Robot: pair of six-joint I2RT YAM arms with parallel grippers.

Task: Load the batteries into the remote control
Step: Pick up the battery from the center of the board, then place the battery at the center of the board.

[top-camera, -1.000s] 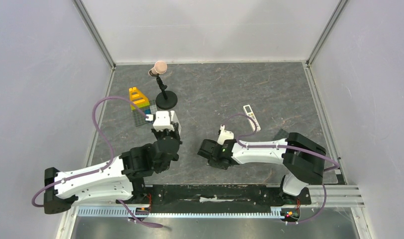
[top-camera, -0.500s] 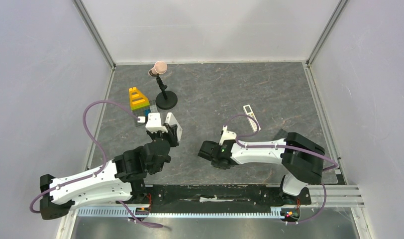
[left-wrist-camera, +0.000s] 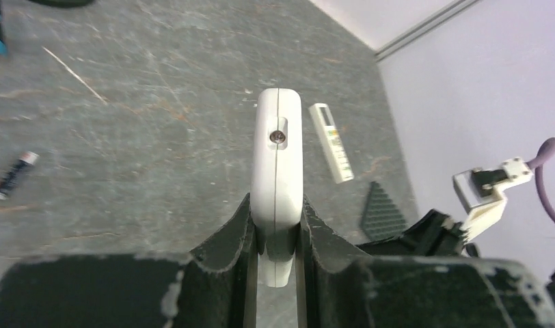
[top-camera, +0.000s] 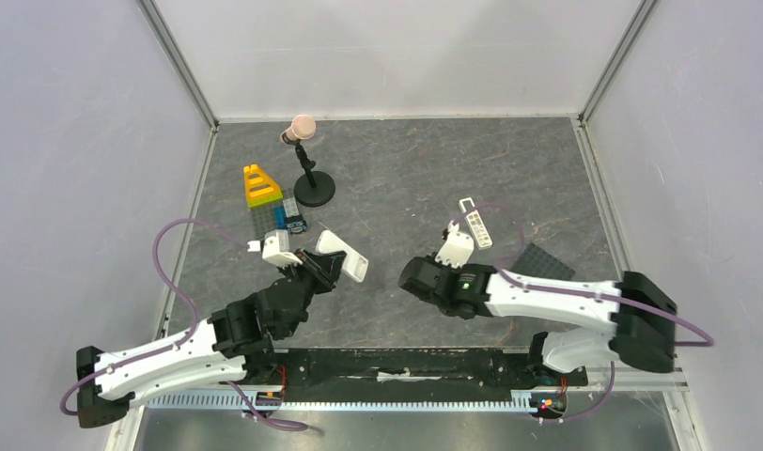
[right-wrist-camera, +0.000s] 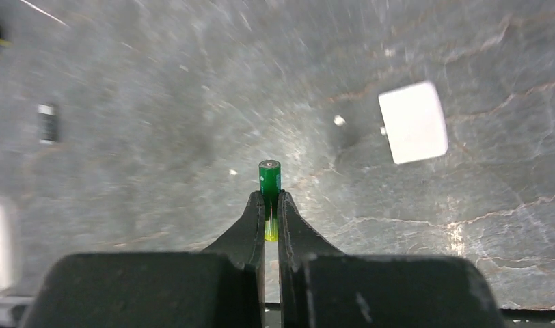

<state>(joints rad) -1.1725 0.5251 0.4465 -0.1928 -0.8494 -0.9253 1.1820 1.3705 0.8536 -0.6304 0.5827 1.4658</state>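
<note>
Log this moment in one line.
left hand: shut on remote | right hand: shut on green battery | dark battery: on table | loading: not yet

We can read no text, brand or number in any view. Any print on the green battery point(right-wrist-camera: 269, 179) is too blurred to make out. The display and buttons of the slim white remote point(left-wrist-camera: 331, 142) are too small to read, as are markings on the dark battery point(left-wrist-camera: 13, 175) lying on the tabletop point(left-wrist-camera: 158, 102).

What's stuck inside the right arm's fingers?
A green battery, pinched between the right fingers. Its top end pokes out; its lower part is mostly covered by them.
</note>
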